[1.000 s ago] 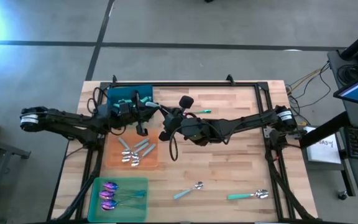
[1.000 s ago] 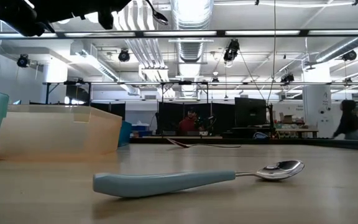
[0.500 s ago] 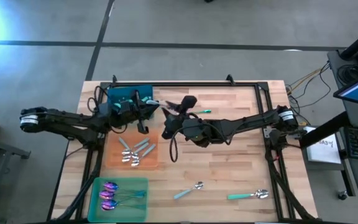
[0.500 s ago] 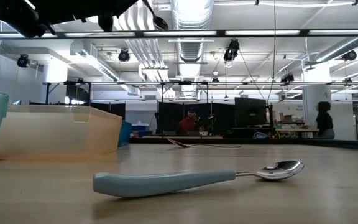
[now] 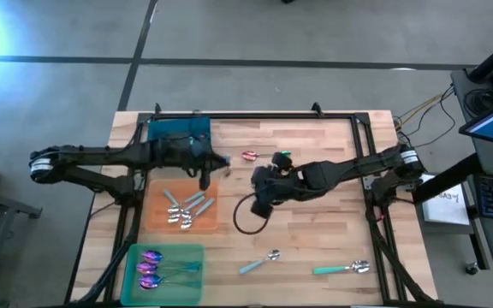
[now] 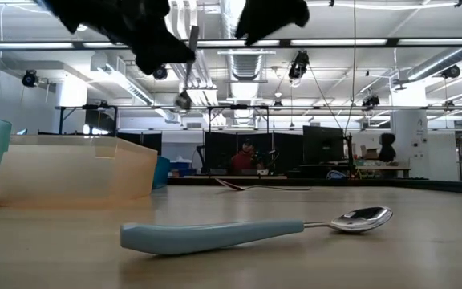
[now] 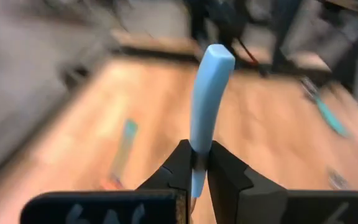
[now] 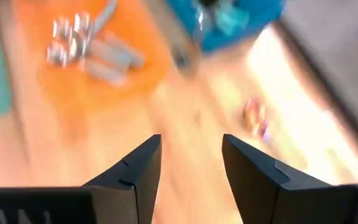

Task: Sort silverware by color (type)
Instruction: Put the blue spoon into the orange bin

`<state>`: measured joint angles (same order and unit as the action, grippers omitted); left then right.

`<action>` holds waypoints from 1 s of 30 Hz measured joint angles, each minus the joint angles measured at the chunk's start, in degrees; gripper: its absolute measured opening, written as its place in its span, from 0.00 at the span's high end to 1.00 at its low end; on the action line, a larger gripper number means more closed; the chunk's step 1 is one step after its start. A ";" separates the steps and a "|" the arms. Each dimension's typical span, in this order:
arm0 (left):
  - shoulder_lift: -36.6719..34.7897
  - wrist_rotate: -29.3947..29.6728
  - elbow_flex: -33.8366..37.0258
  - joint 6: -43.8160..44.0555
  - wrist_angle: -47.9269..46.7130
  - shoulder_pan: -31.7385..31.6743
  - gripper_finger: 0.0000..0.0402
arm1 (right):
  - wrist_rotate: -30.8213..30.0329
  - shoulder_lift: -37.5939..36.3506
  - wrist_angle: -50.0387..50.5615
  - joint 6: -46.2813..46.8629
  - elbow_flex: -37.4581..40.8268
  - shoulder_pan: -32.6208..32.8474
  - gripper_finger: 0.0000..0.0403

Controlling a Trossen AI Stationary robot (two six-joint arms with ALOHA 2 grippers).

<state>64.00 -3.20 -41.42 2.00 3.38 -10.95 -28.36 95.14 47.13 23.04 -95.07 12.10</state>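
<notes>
My left gripper (image 5: 214, 162) is shut on a silver spoon with a pale-blue handle (image 7: 209, 99), held above the table's middle beside the orange bin (image 5: 163, 221). In the low view the spoon's silver head (image 6: 183, 99) hangs below the left gripper (image 6: 167, 58). My right gripper (image 8: 190, 163) stands open with nothing between its fingers, just right of the left one (image 5: 257, 181). A purple-headed spoon (image 5: 249, 156) lies flat on the wood between them. Similar pale-handled spoons (image 5: 182, 208) lie in the orange bin, and purple ones (image 5: 151, 265) in the green bin. My left gripper pinches the spoon's pale-blue handle (image 7: 196, 157) between its two fingers, which lie across the handle. The handle's free end (image 7: 219, 56) reaches out past the fingertips. The spoon is lifted clear of the table and tilted, with its head lowest.
A blue bin (image 5: 178, 133) holding teal-handled pieces lies at the far left. Two more spoons lie near the table's front edge (image 5: 259, 263) (image 5: 341, 269); the first fills the low view (image 6: 247, 231). A dark cable loop (image 5: 245, 219) hangs under the right arm.
My right gripper has opened and drawn back from the left gripper toward the table's right and near side. My left gripper has kept the pale-blue spoon, moving a little toward the near edge and down. The spoon now hangs lower in the low view.
</notes>
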 joint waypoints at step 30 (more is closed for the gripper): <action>1.43 -13.30 -11.95 5.66 -70.82 0.91 0.91 | 15.35 15.96 4.55 -28.97 5.35 -24.30 0.68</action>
<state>65.43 -16.49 -53.38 7.66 -67.44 -10.04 -13.02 111.10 51.67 -5.93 -89.71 -12.20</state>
